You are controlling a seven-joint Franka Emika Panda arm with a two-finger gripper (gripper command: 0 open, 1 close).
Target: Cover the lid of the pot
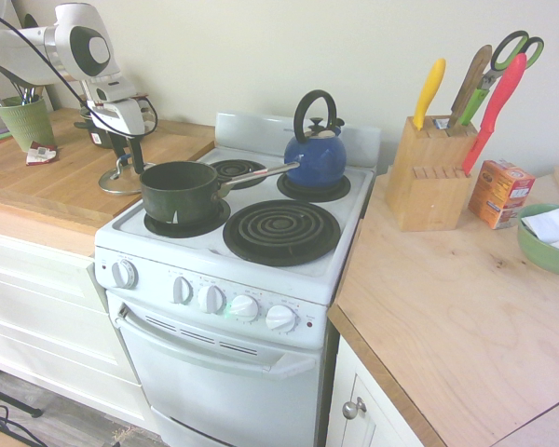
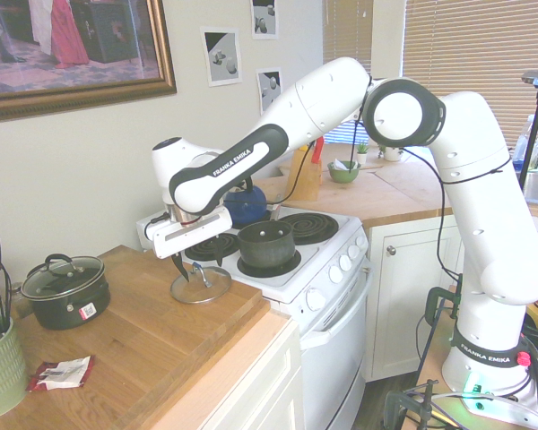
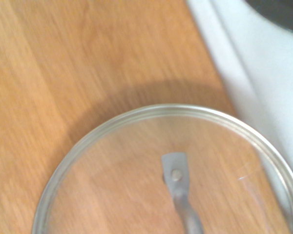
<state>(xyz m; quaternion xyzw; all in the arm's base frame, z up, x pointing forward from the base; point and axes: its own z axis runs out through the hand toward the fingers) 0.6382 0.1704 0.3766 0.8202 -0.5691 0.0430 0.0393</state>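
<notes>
The glass lid (image 2: 217, 285) is seen on the wooden counter (image 2: 139, 345), right at the edge beside the stove (image 1: 191, 270). The gripper (image 2: 194, 270) is poised at its looped handle (image 2: 197, 271), fingers spread (no grip on the metal can be made out). The dark saucepan (image 1: 180, 197) is set on a front burner, its long handle pointed toward the blue kettle (image 1: 316, 158).
</notes>
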